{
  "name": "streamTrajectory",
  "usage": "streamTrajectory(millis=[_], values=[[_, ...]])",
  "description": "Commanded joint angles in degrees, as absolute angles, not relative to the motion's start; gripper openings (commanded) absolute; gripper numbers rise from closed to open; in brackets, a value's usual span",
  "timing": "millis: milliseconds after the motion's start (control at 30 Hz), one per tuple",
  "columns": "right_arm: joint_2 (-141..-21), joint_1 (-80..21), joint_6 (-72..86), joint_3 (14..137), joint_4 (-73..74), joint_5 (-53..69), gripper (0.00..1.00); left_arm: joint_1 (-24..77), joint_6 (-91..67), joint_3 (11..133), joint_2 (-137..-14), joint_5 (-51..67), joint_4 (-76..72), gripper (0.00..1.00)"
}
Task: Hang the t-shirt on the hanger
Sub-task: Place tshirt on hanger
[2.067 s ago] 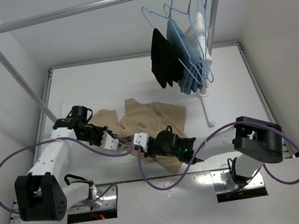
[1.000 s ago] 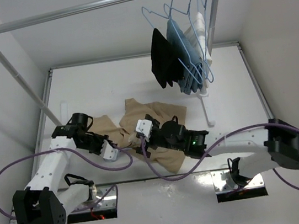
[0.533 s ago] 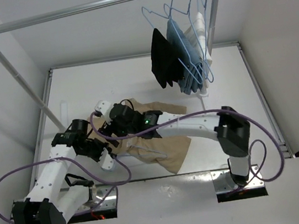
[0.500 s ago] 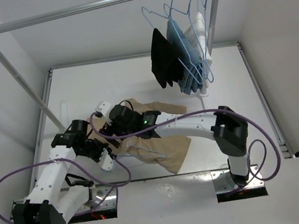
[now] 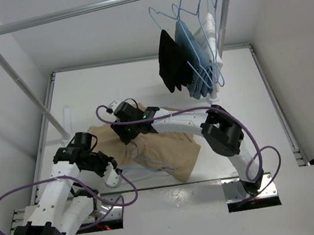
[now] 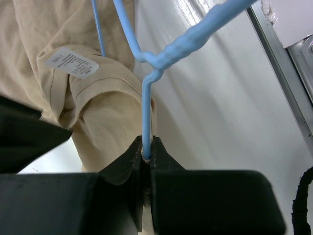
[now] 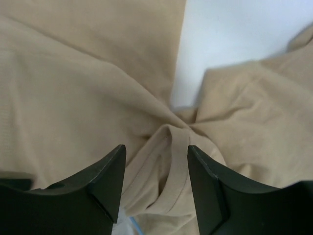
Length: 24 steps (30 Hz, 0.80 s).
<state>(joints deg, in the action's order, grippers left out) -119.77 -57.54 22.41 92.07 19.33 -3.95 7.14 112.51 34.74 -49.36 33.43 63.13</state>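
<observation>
The tan t-shirt (image 5: 164, 148) lies crumpled on the white table between the arms. My left gripper (image 5: 112, 174) is at its near left edge. In the left wrist view my left gripper (image 6: 146, 149) is shut on the thin light-blue wire of the hanger (image 6: 145, 105), just below the twist at the hook's base. The wire runs up past the shirt's collar and its white label (image 6: 72, 62). My right gripper (image 5: 128, 134) reaches over the shirt's far left part. In the right wrist view my right gripper (image 7: 155, 154) is open, its fingers standing either side of a raised collar fold of the t-shirt (image 7: 173, 161).
A white clothes rack (image 5: 100, 5) spans the back; its slanted post (image 5: 24, 89) stands left of my left arm. On its right end hang blue hangers with a black garment (image 5: 171, 63), a blue garment (image 5: 193, 62) and a white one (image 5: 209, 25). The rack's foot (image 5: 218, 117) rests right of the shirt.
My right arm has swung left across the shirt to its far left part, and its jaws have opened. My left arm has drawn the hanger back toward the near edge.
</observation>
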Motion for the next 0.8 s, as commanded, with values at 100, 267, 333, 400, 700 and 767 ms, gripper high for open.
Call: streamTrajectory(millis=[100,267,333,400,700,767], values=[[-122.4,-57.0,22.3,93.3,21.4,-1.9,0.53,7.6,116.0,34.8,-48.8,35.2,63.5,0.00],[-126.5,-57.0,22.3,94.4,24.0,-4.5,0.53,7.6,114.9,34.3,-48.8,35.2,62.5,0.00],[-125.9,-57.0,22.9,93.7,23.5,-7.1,0.53,7.6,114.2,34.8,-48.8,35.2,62.5,0.00],[-125.9,-57.0,22.9,93.7,23.5,-9.2,0.53,7.6,114.2,34.8,-48.8,35.2,62.5,0.00],[-121.8,-57.0,22.9,90.8,23.4,-13.0,0.50,7.6,114.2,34.8,-48.8,35.2,62.5,0.00],[-120.0,-57.0,22.9,90.2,22.7,-12.3,0.53,7.6,114.2,34.8,-48.8,35.2,62.5,0.00]])
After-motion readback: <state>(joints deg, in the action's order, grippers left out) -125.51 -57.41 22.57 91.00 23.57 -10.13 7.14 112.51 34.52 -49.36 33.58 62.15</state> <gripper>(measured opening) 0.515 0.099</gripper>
